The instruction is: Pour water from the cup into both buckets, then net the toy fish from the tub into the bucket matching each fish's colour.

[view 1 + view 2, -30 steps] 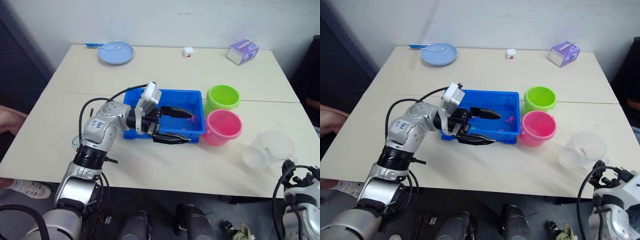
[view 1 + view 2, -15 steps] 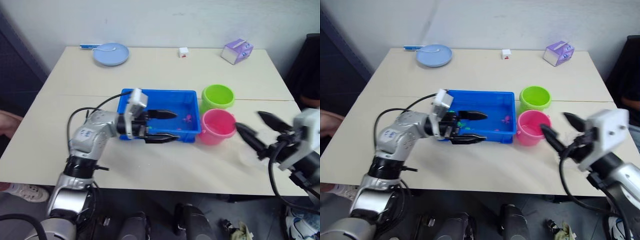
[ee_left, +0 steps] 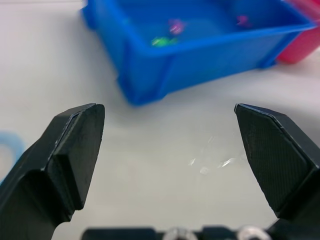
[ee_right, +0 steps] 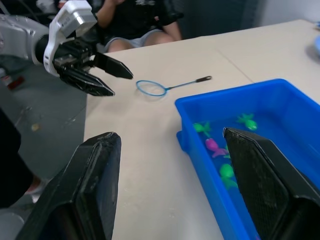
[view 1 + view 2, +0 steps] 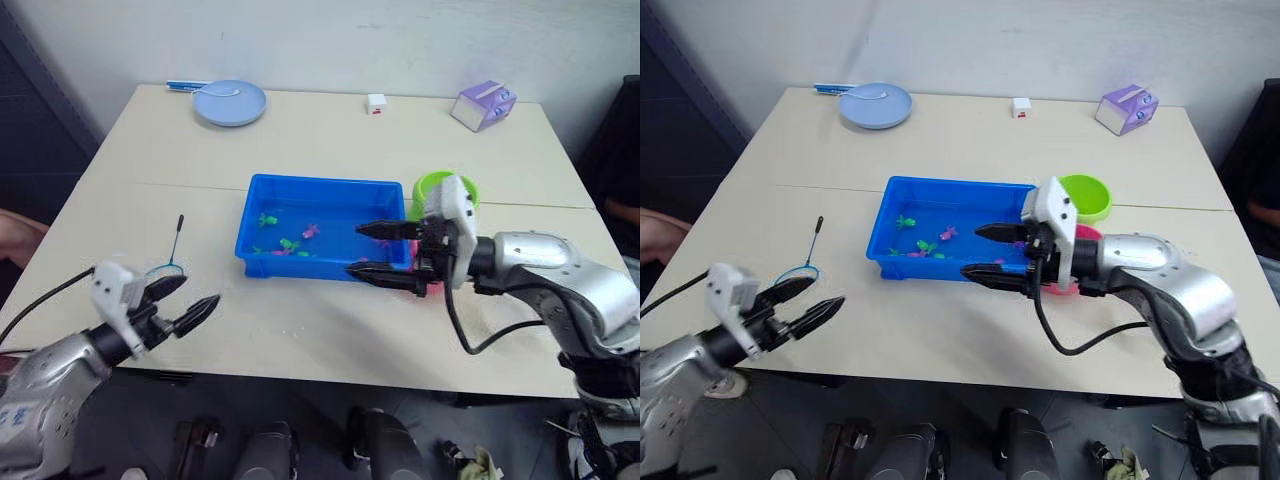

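Both my grippers hang apart and empty over the table.

My right gripper spreads over the 3 o'clock end of the tub, in front of the pink bucket and the green bucket. Toy fish lie in the tub. My left gripper gapes at 7 o'clock, just beside the net, which lies flat on the table.

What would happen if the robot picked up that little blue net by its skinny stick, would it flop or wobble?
The net lies flat on the table, with a thin black handle, so it probably weighs little and lifts easily. So thin a stick could twist or slip between the left gripper's wide black fingers. The hoop looks stiff, but its fine mesh would likely sag.
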`<state>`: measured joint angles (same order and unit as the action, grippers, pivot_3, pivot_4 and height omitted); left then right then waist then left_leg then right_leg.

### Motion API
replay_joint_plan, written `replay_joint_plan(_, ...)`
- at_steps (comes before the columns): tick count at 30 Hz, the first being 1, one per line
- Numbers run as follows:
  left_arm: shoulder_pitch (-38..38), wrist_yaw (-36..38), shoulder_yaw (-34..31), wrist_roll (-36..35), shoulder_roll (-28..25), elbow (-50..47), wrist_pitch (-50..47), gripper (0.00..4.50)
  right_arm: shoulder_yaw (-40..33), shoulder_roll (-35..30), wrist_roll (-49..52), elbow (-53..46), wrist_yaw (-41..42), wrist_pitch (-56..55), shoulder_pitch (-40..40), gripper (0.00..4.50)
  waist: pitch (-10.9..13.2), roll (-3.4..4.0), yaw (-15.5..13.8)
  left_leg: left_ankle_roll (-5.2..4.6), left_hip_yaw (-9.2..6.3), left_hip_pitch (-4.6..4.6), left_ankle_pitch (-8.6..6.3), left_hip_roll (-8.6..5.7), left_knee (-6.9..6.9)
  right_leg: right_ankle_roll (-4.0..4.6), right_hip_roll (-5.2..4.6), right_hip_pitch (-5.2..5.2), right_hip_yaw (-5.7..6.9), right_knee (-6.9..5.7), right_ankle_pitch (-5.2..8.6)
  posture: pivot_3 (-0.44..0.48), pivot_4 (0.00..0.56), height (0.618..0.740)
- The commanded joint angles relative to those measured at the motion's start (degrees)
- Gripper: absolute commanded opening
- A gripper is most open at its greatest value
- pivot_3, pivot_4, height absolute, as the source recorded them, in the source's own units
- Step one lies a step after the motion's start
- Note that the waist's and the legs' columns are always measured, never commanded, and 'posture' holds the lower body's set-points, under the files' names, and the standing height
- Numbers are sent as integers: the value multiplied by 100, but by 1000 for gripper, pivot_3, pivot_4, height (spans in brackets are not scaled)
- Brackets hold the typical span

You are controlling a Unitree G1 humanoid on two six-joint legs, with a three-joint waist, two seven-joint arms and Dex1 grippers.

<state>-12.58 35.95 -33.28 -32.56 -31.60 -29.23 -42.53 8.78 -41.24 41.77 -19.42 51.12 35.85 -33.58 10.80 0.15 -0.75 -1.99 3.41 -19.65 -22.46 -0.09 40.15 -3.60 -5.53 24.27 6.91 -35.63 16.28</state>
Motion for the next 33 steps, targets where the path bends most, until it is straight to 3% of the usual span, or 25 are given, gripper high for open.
replay_joint_plan(1,-474,-255,-568,-18,-31,-195,-52,4500,107,199,-277,143,387,-309,-165,4482,0,-1,-2,1,0,1,0,0,-1,0,0,0,0,0,0,0,150,739)
replay_joint_plan(5,-235,-451,-802,-180,-359,169,-329,4500,179,369,-544,279,601,-472,-206,4482,0,-1,-51,1,-1,1,-1,0,0,0,0,0,0,2,0,0,150,739)
replay_joint_plan(9,559,-748,-401,-59,-877,681,-860,4500,161,467,-816,315,686,-654,-172,4482,-1,-2,-41,2,-4,3,-1,-3,0,1,-2,0,1,-5,0,0,150,739)
replay_joint_plan(12,1665,-1039,114,187,-1352,1814,-1364,4500,94,544,-790,133,580,-499,-85,4482,-1,-1,-14,3,-2,4,-1,-8,-8,0,-2,1,0,-18,0,0,150,739)
replay_joint_plan(17,3267,-1115,1156,917,-1800,3843,-1161,4500,-3,481,-788,-266,468,-266,152,4482,-3,-6,25,6,5,-2,1,-9,-8,0,4,12,9,-25,0,0,150,739)
replay_joint_plan(19,4313,-955,1832,1419,-1775,5176,-652,4500,-130,406,-800,-493,321,-196,349,4482,-4,-6,33,6,7,-8,1,-11,-8,0,3,15,13,-24,0,0,150,739)
replay_joint_plan(25,6128,-505,2895,2367,-1430,8026,547,4500,-341,404,-726,-1091,-141,63,770,4482,-12,-22,-20,4,11,-34,3,-17,6,-3,11,29,69,-27,-2,0,150,739)
replay_joint_plan(31,6838,-589,2995,2729,-1066,9623,1309,4500,-455,485,-639,-1604,-605,321,1072,4482,-11,-31,12,2,20,-52,4,-17,15,-9,11,50,85,-31,-5,0,150,739)
replay_joint_plan(33,6916,-662,3051,2872,-1008,9883,1334,3890,-527,479,-596,-1731,-728,397,1149,4500,-11,-32,4,2,19,-50,5,-17,21,-9,9,50,86,-38,-5,0,150,739)
